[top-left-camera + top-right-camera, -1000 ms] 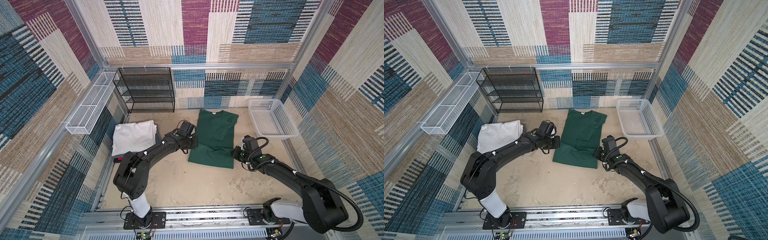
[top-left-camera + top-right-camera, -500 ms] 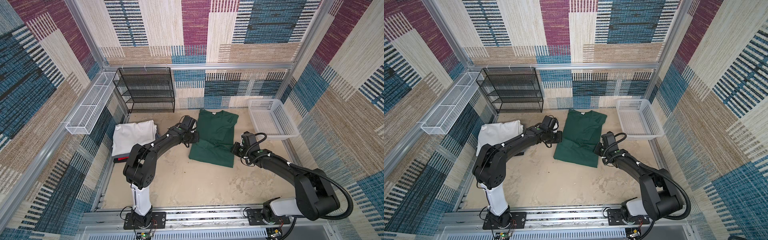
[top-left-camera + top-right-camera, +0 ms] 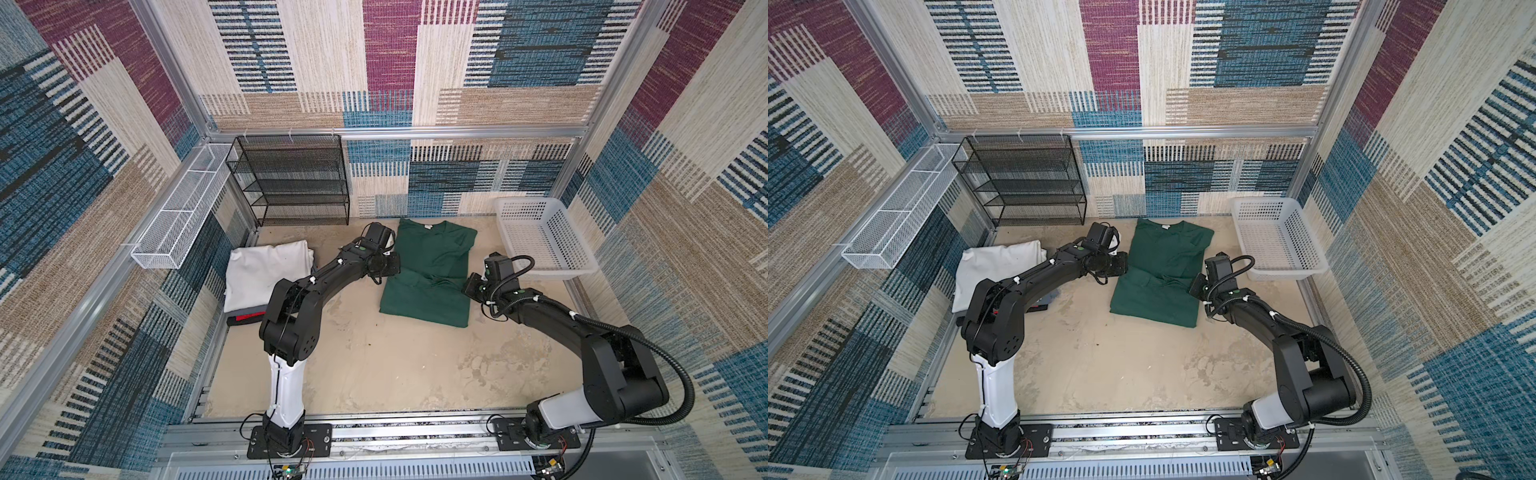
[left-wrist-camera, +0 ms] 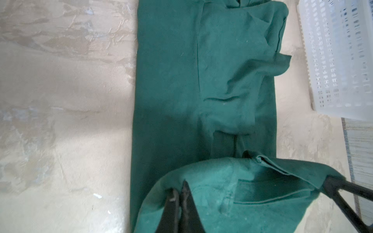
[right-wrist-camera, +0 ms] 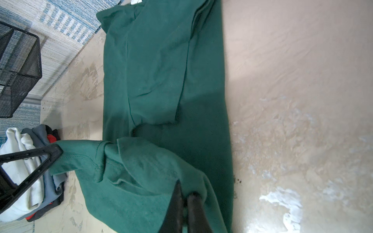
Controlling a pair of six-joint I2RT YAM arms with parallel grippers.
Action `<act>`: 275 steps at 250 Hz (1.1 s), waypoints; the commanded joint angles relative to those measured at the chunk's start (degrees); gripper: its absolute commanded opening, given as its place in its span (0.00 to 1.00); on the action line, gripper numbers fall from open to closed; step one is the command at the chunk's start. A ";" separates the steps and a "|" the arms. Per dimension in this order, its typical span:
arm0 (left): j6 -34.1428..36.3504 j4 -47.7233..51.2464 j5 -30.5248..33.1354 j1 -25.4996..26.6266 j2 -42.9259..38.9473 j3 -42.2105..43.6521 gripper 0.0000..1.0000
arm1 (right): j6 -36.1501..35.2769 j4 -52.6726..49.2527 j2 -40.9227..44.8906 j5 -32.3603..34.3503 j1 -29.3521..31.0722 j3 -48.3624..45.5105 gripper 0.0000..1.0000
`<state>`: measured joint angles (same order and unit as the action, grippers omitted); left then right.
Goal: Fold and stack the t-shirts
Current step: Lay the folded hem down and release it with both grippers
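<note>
The dark green t-shirt (image 3: 432,266) (image 3: 1163,266) lies flat on the beige table with its collar toward the back wall, sleeves folded in. My left gripper (image 3: 394,266) (image 4: 179,187) pinches its raised hem at the left edge, the jaws almost together on the cloth. My right gripper (image 3: 470,286) (image 5: 185,191) pinches the same hem at the right edge, so the fold hangs between them over the shirt's middle. At the left sits the stack of folded t-shirts: white (image 3: 266,270) on top, grey (image 5: 48,181) and black/red (image 3: 245,320) beneath.
A white plastic basket (image 3: 540,241) stands at the back right, close to the shirt's right sleeve. A black mesh rack (image 3: 291,178) stands against the back wall. A white wire tray (image 3: 183,216) hangs on the left wall.
Both grippers have moved toward the back wall, carrying the green hem up over the shirt's body. The jaws look very slightly looser than before.
</note>
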<state>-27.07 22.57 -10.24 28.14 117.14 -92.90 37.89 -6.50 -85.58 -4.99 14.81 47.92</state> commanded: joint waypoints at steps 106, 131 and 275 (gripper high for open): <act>0.26 -8.36 2.40 -0.72 -15.54 14.13 0.88 | -8.18 -6.30 7.62 1.09 2.64 -3.60 0.62; -2.46 -11.28 3.03 -0.72 -20.36 21.27 0.88 | -10.01 -6.61 4.41 1.23 8.12 -0.63 0.60; -6.13 -10.99 9.56 -1.60 -35.70 38.53 0.88 | -18.45 -7.00 -27.36 0.51 18.82 22.83 0.29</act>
<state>-32.82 11.79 -1.21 26.63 82.74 -55.96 20.69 -13.56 -111.00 -7.20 33.52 68.07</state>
